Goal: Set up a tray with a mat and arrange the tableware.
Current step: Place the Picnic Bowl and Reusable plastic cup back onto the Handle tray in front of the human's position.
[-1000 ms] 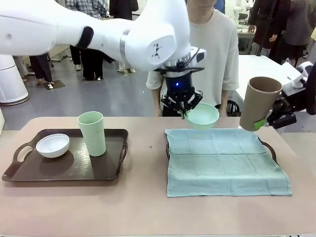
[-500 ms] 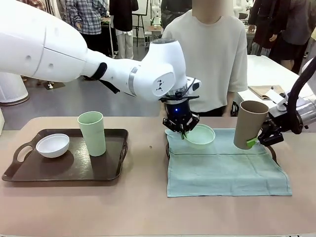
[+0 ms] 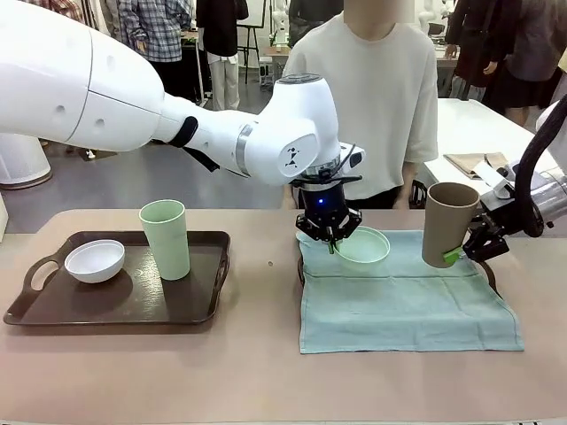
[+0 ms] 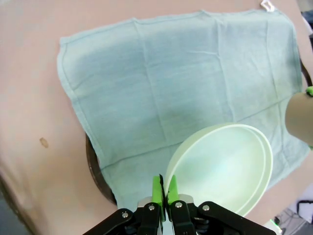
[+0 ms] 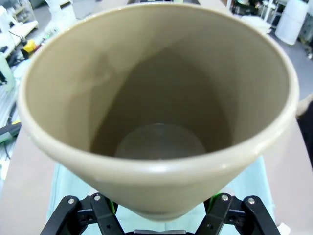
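**Bowl and cup held over the mat**

The left gripper [image 3: 330, 239] was clamped on the rim of the mint green bowl [image 3: 363, 247], which was tilted low over the mat [image 3: 403, 305], in front of the person [image 3: 376, 97]. The right gripper [image 3: 461, 252] clasped the brown cup [image 3: 449, 221] upright near the mat's right edge. The white bowl [image 3: 94, 260] and pale green cup [image 3: 165, 239] stood on the left tray [image 3: 142, 305]. The left wrist view showed a dark tray [image 4: 95, 171] under the mat's edge.

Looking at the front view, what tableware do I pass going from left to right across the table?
white bowl → pale green cup → mint green bowl → brown cup
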### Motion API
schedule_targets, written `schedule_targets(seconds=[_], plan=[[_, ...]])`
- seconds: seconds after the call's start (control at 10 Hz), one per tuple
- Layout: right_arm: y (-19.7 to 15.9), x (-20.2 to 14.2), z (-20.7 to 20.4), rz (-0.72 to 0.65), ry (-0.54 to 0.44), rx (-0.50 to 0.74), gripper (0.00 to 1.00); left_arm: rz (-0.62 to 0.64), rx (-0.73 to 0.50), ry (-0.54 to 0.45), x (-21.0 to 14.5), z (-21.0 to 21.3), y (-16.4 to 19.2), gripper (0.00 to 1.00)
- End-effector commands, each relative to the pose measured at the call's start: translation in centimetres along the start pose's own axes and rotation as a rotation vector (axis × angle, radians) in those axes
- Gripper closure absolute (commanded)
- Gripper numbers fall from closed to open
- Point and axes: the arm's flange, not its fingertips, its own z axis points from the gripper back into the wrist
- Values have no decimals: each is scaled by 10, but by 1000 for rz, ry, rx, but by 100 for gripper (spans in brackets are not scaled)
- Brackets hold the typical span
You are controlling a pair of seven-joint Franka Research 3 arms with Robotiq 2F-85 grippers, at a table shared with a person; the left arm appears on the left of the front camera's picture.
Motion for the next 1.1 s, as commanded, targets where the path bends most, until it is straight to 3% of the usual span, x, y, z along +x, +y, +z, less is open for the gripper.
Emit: schedule_targets(seconds=[0.0, 0.3, 1.0], plan=[[-2, -6, -4, 26, -22, 33, 22, -5, -7, 7, -2, -5, -6, 96], [-12, -19, -12, 51, -60, 34, 22, -17, 33, 18, 9, -24, -12, 96], [-26, -52, -39, 43, -47, 31, 22, 0, 28, 14, 25, -54, -10, 96]])
